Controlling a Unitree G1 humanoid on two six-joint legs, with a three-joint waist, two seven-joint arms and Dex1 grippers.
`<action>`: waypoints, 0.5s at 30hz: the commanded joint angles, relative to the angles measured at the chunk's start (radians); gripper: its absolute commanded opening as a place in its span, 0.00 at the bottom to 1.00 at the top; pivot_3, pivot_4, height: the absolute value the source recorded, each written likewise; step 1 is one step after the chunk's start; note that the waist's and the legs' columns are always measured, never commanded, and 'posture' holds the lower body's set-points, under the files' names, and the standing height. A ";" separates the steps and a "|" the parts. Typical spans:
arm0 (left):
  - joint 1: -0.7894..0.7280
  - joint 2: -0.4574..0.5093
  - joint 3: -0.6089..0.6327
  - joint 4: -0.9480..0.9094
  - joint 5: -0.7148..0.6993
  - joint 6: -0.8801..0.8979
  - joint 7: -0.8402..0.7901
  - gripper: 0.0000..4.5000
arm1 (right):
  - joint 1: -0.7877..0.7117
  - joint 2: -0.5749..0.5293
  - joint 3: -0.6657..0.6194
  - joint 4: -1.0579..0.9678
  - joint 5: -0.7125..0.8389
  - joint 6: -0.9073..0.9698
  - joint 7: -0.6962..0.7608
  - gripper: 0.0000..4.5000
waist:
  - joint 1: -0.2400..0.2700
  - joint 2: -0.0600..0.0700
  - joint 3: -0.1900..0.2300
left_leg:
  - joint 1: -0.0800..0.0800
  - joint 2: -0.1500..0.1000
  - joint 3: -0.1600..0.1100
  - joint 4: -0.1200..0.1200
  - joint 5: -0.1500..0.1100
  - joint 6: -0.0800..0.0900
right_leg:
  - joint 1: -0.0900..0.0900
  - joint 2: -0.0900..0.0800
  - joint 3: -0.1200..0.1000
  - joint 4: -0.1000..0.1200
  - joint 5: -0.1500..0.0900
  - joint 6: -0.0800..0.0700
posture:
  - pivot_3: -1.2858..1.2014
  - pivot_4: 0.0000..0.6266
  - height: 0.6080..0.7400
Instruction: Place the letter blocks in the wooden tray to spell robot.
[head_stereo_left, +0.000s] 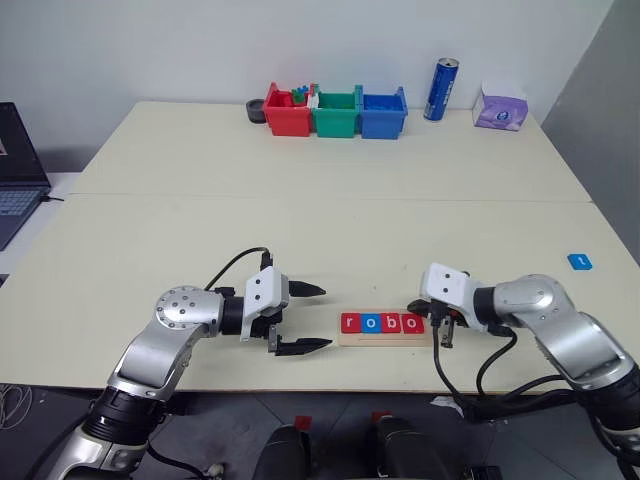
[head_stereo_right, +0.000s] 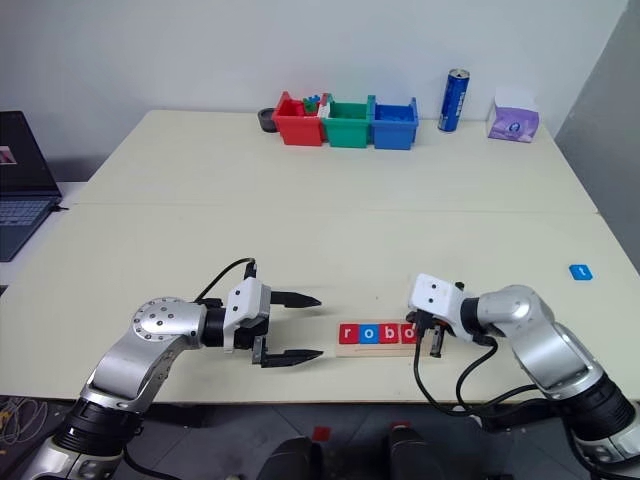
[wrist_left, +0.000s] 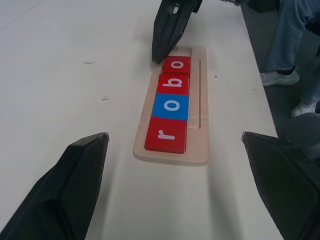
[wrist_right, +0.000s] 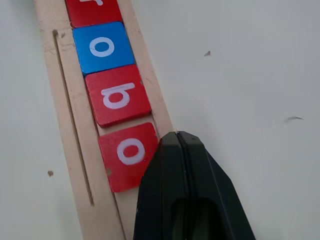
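The right pincer (wrist_right: 182, 145), closed on nothing, rests its tip at the last red "o" tile (wrist_right: 131, 155) in the wooden tray (head_stereo_left: 383, 339), whose long axis runs side to side between the arms. The left pincer (head_stereo_left: 308, 318) hangs wide open off the tray's "r" end. The loose blue tile (head_stereo_left: 579, 261), likely the "t", lies on the surface well to the right, so the right arm is nearer.
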 joint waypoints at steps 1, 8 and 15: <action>-0.002 0.006 0.012 -0.025 -0.013 -0.014 -0.002 1.00 | 0.037 -0.053 -0.056 -0.068 0.029 0.013 0.028 0.00 | 0.000 0.000 0.000 | 0.000 0.000 0.000 0.000 0.000 0.000 | 0.000 0.000 0.000 0.000 0.000 0.000 | 0.52 0.24 1.00; 0.020 0.014 0.017 0.027 -0.002 -0.069 -0.022 1.00 | 0.110 -0.119 -0.074 -0.087 0.038 0.012 0.035 0.00 | 0.000 0.000 0.000 | 0.000 0.000 0.001 0.000 0.000 0.000 | 0.000 0.000 0.000 0.000 -0.001 0.002 | 0.52 0.24 1.00; 0.025 0.010 0.010 0.046 0.004 -0.095 -0.024 1.00 | 0.107 -0.094 -0.031 -0.069 0.035 -0.001 0.024 0.00 | -0.001 0.000 0.000 | 0.000 0.000 0.001 0.000 0.000 0.000 | 0.000 0.000 0.000 0.000 -0.001 0.002 | 0.52 0.24 1.00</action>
